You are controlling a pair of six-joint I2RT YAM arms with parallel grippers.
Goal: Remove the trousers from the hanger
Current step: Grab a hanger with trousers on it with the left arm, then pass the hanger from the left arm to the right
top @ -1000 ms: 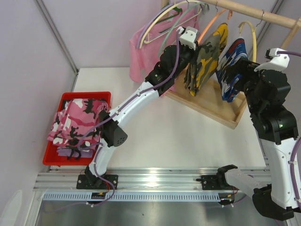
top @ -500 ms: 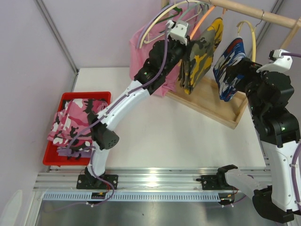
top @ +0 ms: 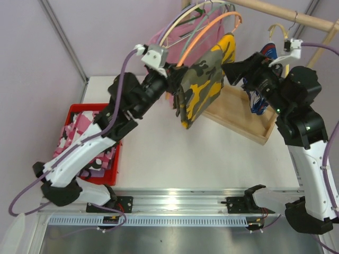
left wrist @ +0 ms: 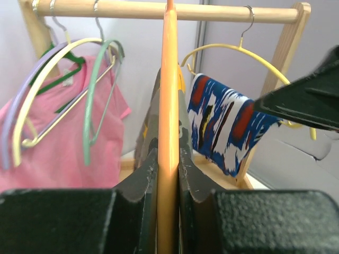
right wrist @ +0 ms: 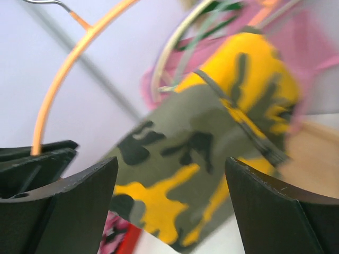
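Far to the left of the wooden rail (top: pixel 286 15), and lower, a red bin (top: pixel 115 159) holds pink camouflage trousers (top: pixel 79 127). Below the left end of the rail, the left gripper (left wrist: pixel 168 174) has its fingers narrow, pinching the orange hanger (top: pixel 207 25). The yellow-olive trousers (top: pixel 201 87) are draped over this hanger. Just right of them, the right gripper (right wrist: pixel 168 169) stands wide and holds nothing. The blue print trousers (left wrist: pixel 222 132) hang on a yellow hanger (left wrist: pixel 238 53) toward the rail's right end.
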